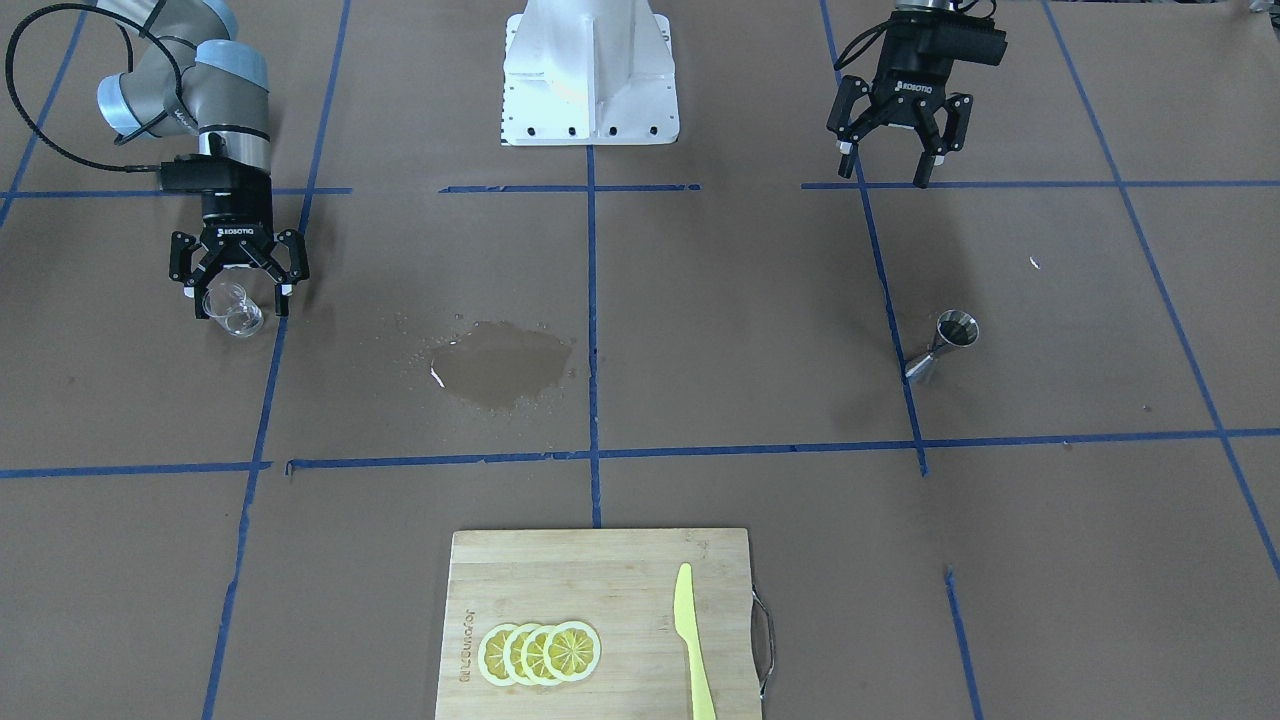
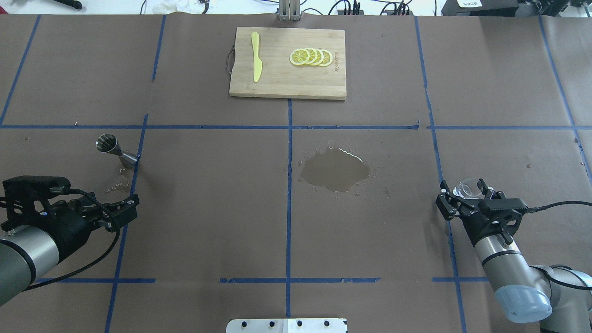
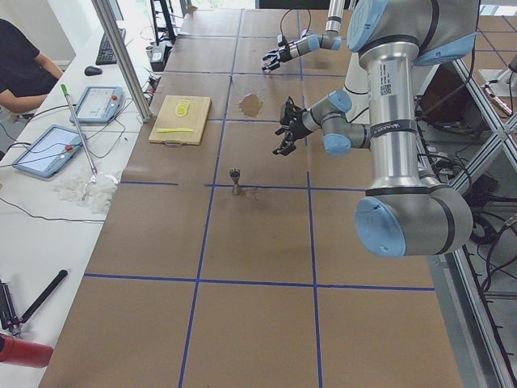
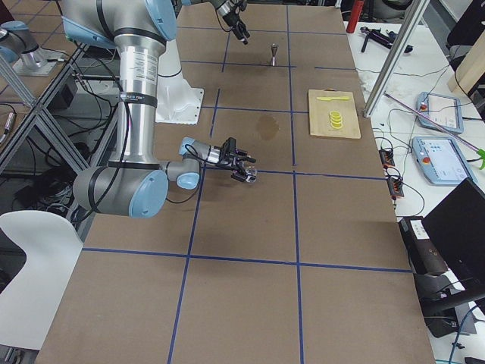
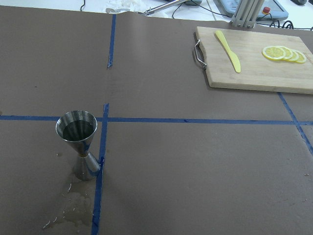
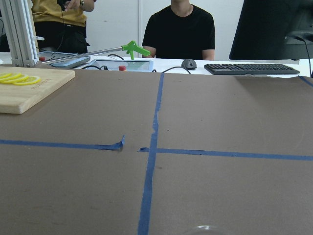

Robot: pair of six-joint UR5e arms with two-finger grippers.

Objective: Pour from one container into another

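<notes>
Tabletop (image 1: 740, 300) has a wet patch (image 1: 500, 365) mid-way. Right gripper (image 1: 240, 300) is spread wide, straddling the glass (image 2: 466, 188) without clamping it. Left gripper (image 1: 885, 170) hangs open and empty. The jigger (image 1: 945, 345) stands upright just ahead of it, away from the base, so the left arm is nearer. The glass is well apart at the far end.

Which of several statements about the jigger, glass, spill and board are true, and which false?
1. The jigger stands upright. True.
2. The left gripper holds the jigger. False: it is open and apart from it.
3. A wet patch lies mid-table. True.
4. The knife lies off the board. False: it lies on the board, beside the lemon slices.
5. The glass sits between the right gripper's open fingers. True.
</notes>
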